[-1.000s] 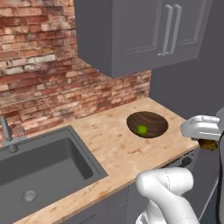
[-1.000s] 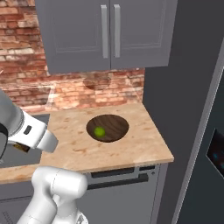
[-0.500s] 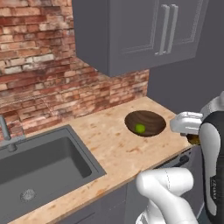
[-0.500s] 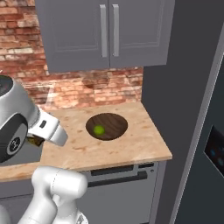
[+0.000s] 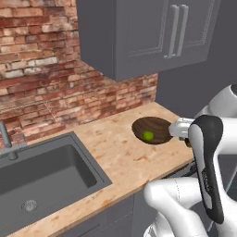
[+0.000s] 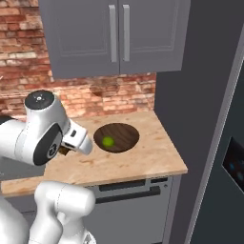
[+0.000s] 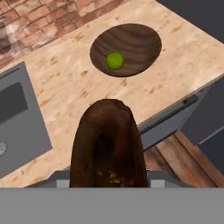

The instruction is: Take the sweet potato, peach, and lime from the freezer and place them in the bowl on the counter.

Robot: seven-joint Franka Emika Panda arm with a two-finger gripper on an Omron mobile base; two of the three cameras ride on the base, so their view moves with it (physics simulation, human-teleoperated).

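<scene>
In the hand view the sweet potato [image 7: 108, 146], a dark brown knobbly lump, fills the space between my fingers, which it hides. My gripper [image 5: 187, 141] is shut on it and hangs over the counter's front edge, short of the bowl. The wooden bowl [image 5: 159, 126] sits on the tan counter [image 5: 120, 157] near its right end, and the green lime [image 5: 148, 135] lies inside it. The right base view shows my gripper [image 6: 62, 151] to the left of the bowl [image 6: 125, 133] and lime [image 6: 108, 141]. The freezer [image 6: 200, 95] stands at the right. The peach is out of view.
A grey inset sink [image 5: 41, 180] with a faucet [image 5: 7, 139] lies at the left of the counter. Grey wall cabinets [image 5: 152, 32] hang above the bowl against a brick wall. My own arm's upper link [image 5: 208, 166] stands close beside the bowl.
My arm has swung in over the counter edge, carrying the sweet potato closer to the bowl. The bowl and lime have stayed where they were.
</scene>
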